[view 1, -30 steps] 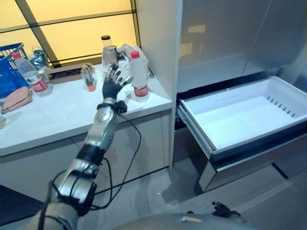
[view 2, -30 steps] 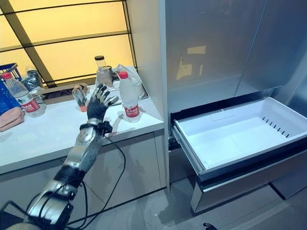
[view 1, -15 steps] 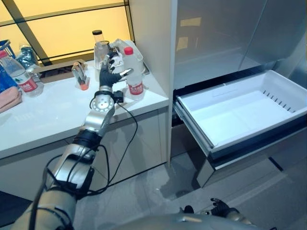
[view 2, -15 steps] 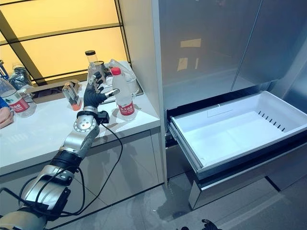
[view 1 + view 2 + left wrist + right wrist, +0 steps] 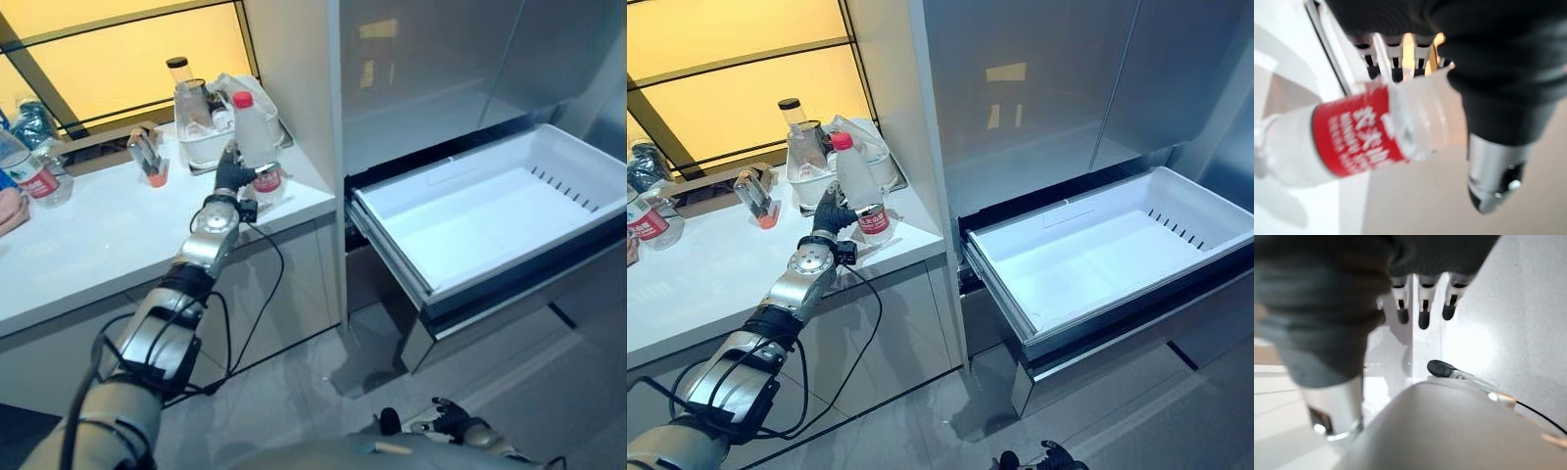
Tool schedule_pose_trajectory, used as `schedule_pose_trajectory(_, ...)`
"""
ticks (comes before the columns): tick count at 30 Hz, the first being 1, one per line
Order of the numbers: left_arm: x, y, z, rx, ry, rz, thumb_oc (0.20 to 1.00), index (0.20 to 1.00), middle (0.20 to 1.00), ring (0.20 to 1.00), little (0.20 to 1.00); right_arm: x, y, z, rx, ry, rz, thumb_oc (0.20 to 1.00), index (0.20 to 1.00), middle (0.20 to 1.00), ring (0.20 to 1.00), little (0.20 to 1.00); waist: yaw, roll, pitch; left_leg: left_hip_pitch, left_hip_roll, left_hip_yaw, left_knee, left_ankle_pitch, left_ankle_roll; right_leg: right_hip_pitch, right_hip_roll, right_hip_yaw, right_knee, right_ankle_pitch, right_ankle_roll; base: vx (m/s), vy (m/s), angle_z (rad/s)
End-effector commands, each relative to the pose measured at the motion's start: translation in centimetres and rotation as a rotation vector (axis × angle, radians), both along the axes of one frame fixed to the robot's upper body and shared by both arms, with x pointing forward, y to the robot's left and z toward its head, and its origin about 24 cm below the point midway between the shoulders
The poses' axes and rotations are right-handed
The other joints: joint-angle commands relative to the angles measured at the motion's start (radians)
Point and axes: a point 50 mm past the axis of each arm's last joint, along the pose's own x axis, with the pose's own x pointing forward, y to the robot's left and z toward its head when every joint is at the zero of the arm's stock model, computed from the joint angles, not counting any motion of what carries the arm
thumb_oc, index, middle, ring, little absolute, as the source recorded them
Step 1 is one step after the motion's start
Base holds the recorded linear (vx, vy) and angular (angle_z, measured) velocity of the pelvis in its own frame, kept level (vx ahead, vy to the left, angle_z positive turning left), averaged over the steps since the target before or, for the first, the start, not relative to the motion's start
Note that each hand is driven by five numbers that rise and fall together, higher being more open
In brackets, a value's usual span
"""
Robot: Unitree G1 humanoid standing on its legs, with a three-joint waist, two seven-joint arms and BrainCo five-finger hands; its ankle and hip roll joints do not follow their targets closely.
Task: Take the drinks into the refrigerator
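Note:
A clear water bottle point(image 5: 251, 147) with a red cap and red label stands near the right end of the white counter point(image 5: 88, 250). My left hand point(image 5: 231, 177) reaches it from the near side. In the left wrist view the bottle point(image 5: 1359, 129) lies between the fingers point(image 5: 1400, 54) and the straight thumb point(image 5: 1493, 171), which stands a little apart from it. The hand is open. The refrigerator's white drawer point(image 5: 495, 211) is pulled out to the right. My right hand point(image 5: 453, 421) hangs low over the floor, its fingers point(image 5: 1422, 308) straight.
Behind the bottle stand a white tub point(image 5: 201, 147) and a glass jar point(image 5: 182, 90) with a dark lid. A small tilted bottle point(image 5: 147, 159) is further left. A second red-labelled water bottle point(image 5: 24, 164) is at the far left. The refrigerator's side wall point(image 5: 294, 78) rises right of the bottle.
The camera has shifted. My left hand has moved forward from beside the bottle, so that the bottle now sits between its thumb and fingers. The bottle still stands on the counter.

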Motion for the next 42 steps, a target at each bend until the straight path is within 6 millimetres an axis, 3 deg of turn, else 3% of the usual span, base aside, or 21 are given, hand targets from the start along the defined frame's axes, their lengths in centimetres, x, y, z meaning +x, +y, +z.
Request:
schedule_pose_trajectory(1, 1.3, 0.2, 2.2, 0.020, -0.034, -0.001, 1.000, 1.000, 1.000, 1.000, 1.000, -0.8, 1.8, -0.7, 0.028, 0.034, -0.003, 1.000, 1.000, 1.000, 1.000, 1.000, -0.015, -0.017, 0.031, -0.001, -0.054, 0.021, 0.005, -0.029, 0.062, 0.084, -0.016, 0.042, 0.106, -0.160, 0.063, 0.00, 0.000, 0.00)
schedule_pose_trajectory(11, 0.4, -0.6, -3.0, 0.024, 0.150, 0.007, 1.000, 1.000, 1.000, 1.000, 1.000, 1.2, 1.6, 0.0, 0.019, -0.044, -0.032, 1.000, 1.000, 1.000, 1.000, 1.000, -0.042, -0.005, 0.053, -0.011, -0.049, 0.044, 0.005, -0.023, 0.056, 0.064, -0.005, 0.069, 0.097, -0.149, 0.059, -0.01, -0.001, -0.07)
schedule_pose_trajectory(14, 0.5, -1.9, -3.2, -0.002, 0.153, -0.012, 1.000, 1.000, 1.000, 1.000, 1.000, 1.8, 1.3, 0.2, 0.012, -0.066, -0.038, 1.000, 1.000, 1.000, 1.000, 1.000, -0.056, -0.002, 0.066, -0.015, -0.046, 0.055, 0.005, -0.019, 0.054, 0.053, -0.001, 0.079, 0.099, -0.146, 0.057, -0.04, -0.001, -0.08)
schedule_pose_trajectory(23, 1.8, -7.5, 0.4, -0.080, 0.041, -0.126, 1.000, 1.000, 1.000, 1.000, 1.000, 2.7, 0.4, 0.7, -0.014, -0.109, -0.063, 1.000, 1.000, 1.000, 1.000, 1.000, -0.100, 0.011, 0.107, -0.050, -0.042, 0.074, 0.005, -0.002, 0.046, 0.007, 0.009, 0.102, 0.102, -0.128, 0.055, -0.04, -0.001, -0.06)
schedule_pose_trajectory(25, 2.1, -10.0, 2.4, -0.111, -0.012, -0.183, 1.000, 1.000, 1.000, 1.000, 1.000, 2.7, 0.0, 0.8, -0.025, -0.112, -0.080, 1.000, 1.000, 1.000, 1.000, 1.000, -0.116, 0.017, 0.119, -0.063, -0.038, 0.077, 0.005, 0.005, 0.043, -0.006, 0.012, 0.108, 0.101, -0.123, 0.054, -0.04, -0.009, -0.02)
schedule_pose_trajectory(26, 2.1, -10.0, 2.4, -0.111, -0.012, -0.183, 1.000, 1.000, 1.000, 1.000, 1.000, 2.7, 0.0, 0.8, -0.025, -0.112, -0.080, 1.000, 1.000, 1.000, 1.000, 1.000, -0.116, 0.017, 0.119, -0.063, -0.038, 0.077, 0.005, 0.005, 0.043, -0.006, 0.012, 0.108, 0.101, -0.123, 0.054, -0.04, -0.015, -0.01)
schedule_pose_trajectory(28, 2.3, -11.9, 4.2, -0.133, -0.051, -0.228, 1.000, 1.000, 1.000, 1.000, 1.000, 2.3, -0.4, 0.8, -0.036, -0.103, -0.089, 1.000, 1.000, 1.000, 1.000, 1.000, -0.130, 0.021, 0.124, -0.070, -0.037, 0.081, 0.005, 0.008, 0.041, -0.012, 0.013, 0.113, 0.097, -0.119, 0.053, 0.00, 0.000, 0.00)
schedule_pose_trajectory(29, 2.3, -11.9, 4.2, -0.133, -0.051, -0.228, 1.000, 1.000, 1.000, 1.000, 1.000, 2.3, -0.5, 0.8, -0.036, -0.104, -0.090, 1.000, 1.000, 1.000, 1.000, 1.000, -0.129, 0.021, 0.124, -0.070, -0.037, 0.081, 0.005, 0.008, 0.041, -0.012, 0.014, 0.113, 0.097, -0.119, 0.053, -0.02, -0.004, -0.05)
schedule_pose_trajectory(30, 2.5, -11.6, 5.5, -0.174, -0.089, -0.226, 1.000, 1.000, 1.000, 1.000, 1.000, 0.8, -1.7, 0.6, -0.041, -0.078, -0.126, 1.000, 1.000, 1.000, 1.000, 1.000, -0.145, 0.019, 0.129, -0.073, -0.037, 0.090, 0.005, 0.010, 0.039, -0.018, 0.016, 0.115, 0.096, -0.113, 0.054, -0.03, -0.007, -0.05)
schedule_pose_trajectory(31, 2.5, -12.3, 6.4, -0.197, -0.115, -0.244, 0.796, 0.796, 0.796, 0.796, 0.796, 0.9, -1.4, 0.7, -0.041, -0.093, -0.118, 1.000, 1.000, 1.000, 1.000, 1.000, -0.151, 0.018, 0.134, -0.075, -0.035, 0.095, 0.005, 0.011, 0.039, -0.023, 0.018, 0.121, 0.096, -0.110, 0.054, -0.06, -0.016, -0.04)
schedule_pose_trajectory(32, 2.6, -12.3, 7.0, -0.182, -0.133, -0.263, 0.376, 0.376, 0.376, 0.376, 0.376, 1.4, -1.0, 0.9, -0.028, -0.126, -0.096, 1.000, 1.000, 1.000, 1.000, 1.000, -0.155, 0.015, 0.138, -0.078, -0.034, 0.097, 0.005, 0.014, 0.037, -0.026, 0.020, 0.125, 0.095, -0.108, 0.054, -0.05, -0.027, -0.05)
schedule_pose_trajectory(33, 2.5, -12.6, 7.3, -0.180, -0.143, -0.285, 0.200, 0.200, 0.200, 0.200, 0.200, 1.3, -0.9, 1.0, -0.017, -0.140, -0.094, 1.000, 1.000, 1.000, 1.000, 1.000, -0.157, 0.013, 0.139, -0.079, -0.033, 0.098, 0.005, 0.015, 0.037, -0.025, 0.021, 0.126, 0.093, -0.108, 0.053, -0.03, -0.039, -0.02)
schedule_pose_trajectory(42, 0.3, -18.5, 6.8, -0.264, -0.149, -0.453, 0.200, 0.200, 0.200, 0.200, 0.200, -0.2, -1.5, 0.5, -0.036, -0.102, -0.162, 1.000, 1.000, 1.000, 1.000, 1.000, -0.155, 0.014, 0.131, -0.077, -0.030, 0.089, 0.005, 0.017, 0.037, -0.011, 0.019, 0.120, 0.077, -0.109, 0.049, 0.00, -0.012, 0.01)
